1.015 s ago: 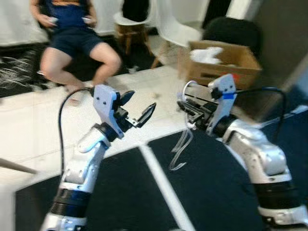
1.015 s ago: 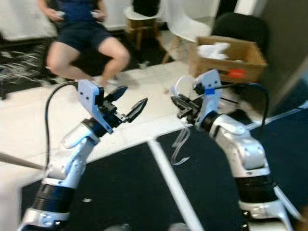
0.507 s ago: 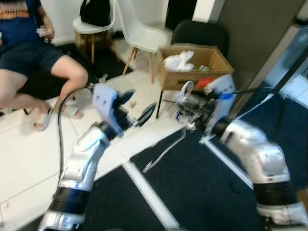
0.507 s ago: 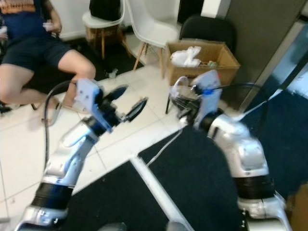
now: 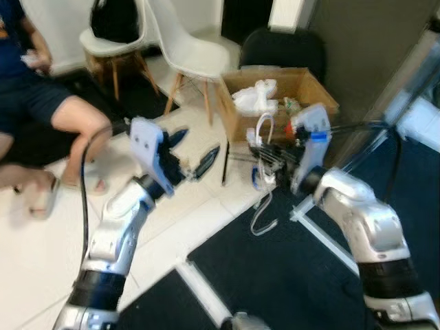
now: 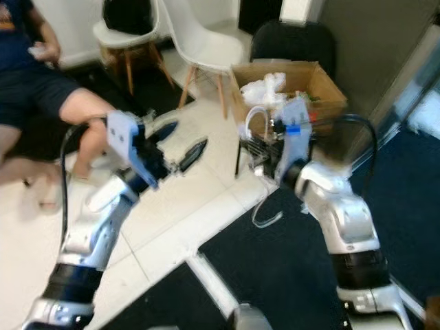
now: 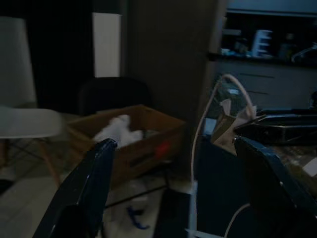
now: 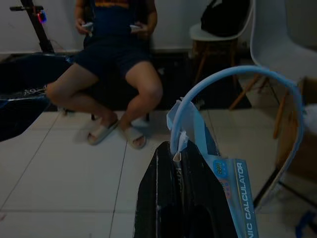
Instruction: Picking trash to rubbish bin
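Printed word "CALCULATOR", preceded by cut-off letters ending in "IC", runs along the packaging (image 8: 233, 191) clamped between the right gripper's (image 8: 185, 198) fingers; no other lettering is legible.

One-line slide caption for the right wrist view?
Right gripper shut on a calculator package with a blue loop, facing a seated person.

White tiled floor (image 5: 41, 254) bears dark mats (image 5: 295, 268) and chairs, one holding a cardboard box (image 5: 275, 103).
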